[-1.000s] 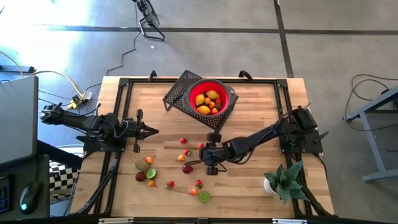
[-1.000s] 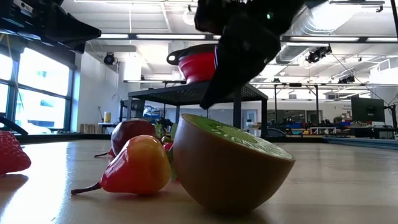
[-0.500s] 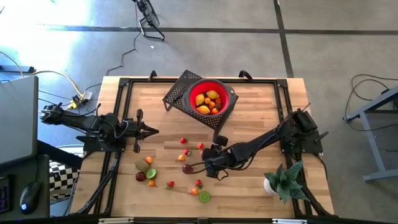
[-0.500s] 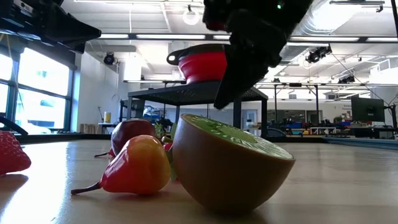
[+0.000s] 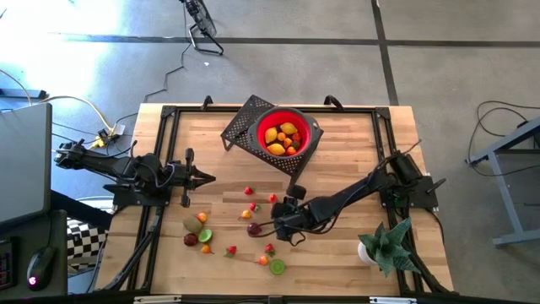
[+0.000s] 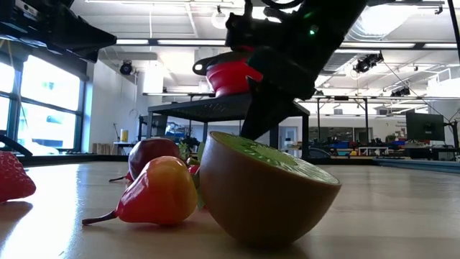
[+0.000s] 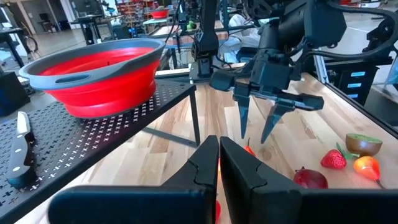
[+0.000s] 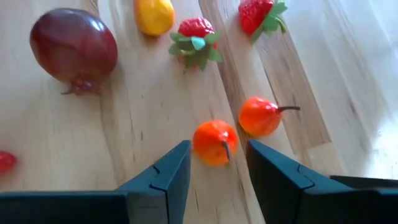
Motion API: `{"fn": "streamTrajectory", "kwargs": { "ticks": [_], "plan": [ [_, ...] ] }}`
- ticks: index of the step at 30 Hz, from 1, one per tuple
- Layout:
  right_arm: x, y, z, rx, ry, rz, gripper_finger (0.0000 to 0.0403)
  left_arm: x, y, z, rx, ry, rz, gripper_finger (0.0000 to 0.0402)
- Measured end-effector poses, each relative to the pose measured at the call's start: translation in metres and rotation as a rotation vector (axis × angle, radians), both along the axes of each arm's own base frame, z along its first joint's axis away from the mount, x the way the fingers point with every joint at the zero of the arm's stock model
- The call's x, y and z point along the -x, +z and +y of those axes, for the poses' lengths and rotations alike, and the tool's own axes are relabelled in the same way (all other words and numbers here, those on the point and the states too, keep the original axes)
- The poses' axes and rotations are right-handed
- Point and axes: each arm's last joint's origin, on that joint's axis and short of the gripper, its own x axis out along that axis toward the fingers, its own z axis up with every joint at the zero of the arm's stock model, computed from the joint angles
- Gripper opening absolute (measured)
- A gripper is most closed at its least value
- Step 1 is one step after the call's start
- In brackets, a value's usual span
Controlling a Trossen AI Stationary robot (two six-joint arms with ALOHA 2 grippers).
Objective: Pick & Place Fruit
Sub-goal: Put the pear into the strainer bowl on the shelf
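Start on the left of the red bowl (image 5: 287, 135): your left gripper (image 5: 207, 178) waits there, well away from it, with its fingers pressed shut and nothing in them. It is not in the way. Next come the loose fruit (image 5: 202, 235) on the table, near the front and left of the bowl, and more fruit (image 5: 279, 137) already sits inside the bowl. Then, in front of the bowl, your right gripper (image 8: 214, 168) hangs low over a little orange fruit (image 8: 214, 142). Its fingers are about half open, one on each side, and it holds nothing yet. Watch out here. The fruit is round and smooth, so I think it could roll or pop out if one finger bumps it first. An orange pear (image 8: 261, 116) lies just beside it and could get knocked too. The dark red fruit (image 8: 73, 45) looks safe, farther off.
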Motion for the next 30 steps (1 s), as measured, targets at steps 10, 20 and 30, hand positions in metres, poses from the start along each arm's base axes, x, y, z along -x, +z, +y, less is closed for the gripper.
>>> {"fn": "streamTrajectory", "kwargs": {
  "ticks": [10, 20, 30],
  "plan": [
    [-0.0004, -0.0054, -0.0002, 0.003, -0.003, 0.018, 0.0143, 0.0000, 0.0000, 0.0000, 0.000, 0.000, 0.000, 0.0012],
    [-0.0014, -0.0054, 0.0001, 0.000, -0.003, 0.008, 0.0082, 0.0000, 0.0000, 0.0000, 0.000, 0.000, 0.000, 0.0012],
    [-0.0028, -0.0047, 0.0007, -0.008, -0.004, -0.009, 0.0031, 0.0000, 0.0000, 0.0000, 0.000, 0.000, 0.000, 0.0012]
  ]
}}
